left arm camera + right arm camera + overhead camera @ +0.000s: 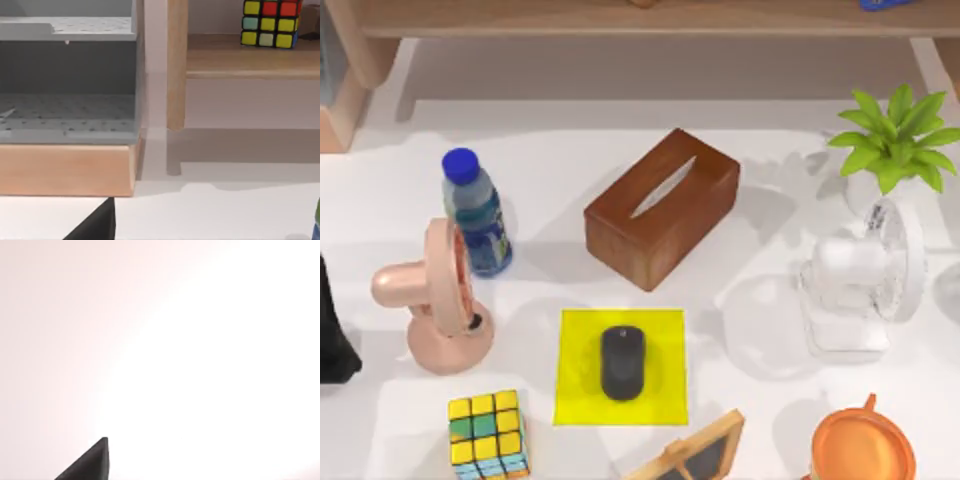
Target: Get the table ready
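Table (550,200), the white top, spanned the whole top view w/ a light-wood shelf unit (620,18) along its far edge. Brown wooden tissue box (662,207) sat near centre. White fan (865,290) stood at right, pink fan (435,300) at left. Yellow mat (665,400) lay just in front of the box, black mouse (622,362) resting on it. Potted plant (895,140) stood far right, behind the white fan. Orange cup (862,445) sat at the near right edge. Blue-capped bottle (477,215) stood behind the pink fan; Rubik's cube (488,433) sat near left. Left arm (332,330) was parked at the left edge, a dark tip in its wrist view; grip state: can't tell. Right gripper likewise, can't tell.
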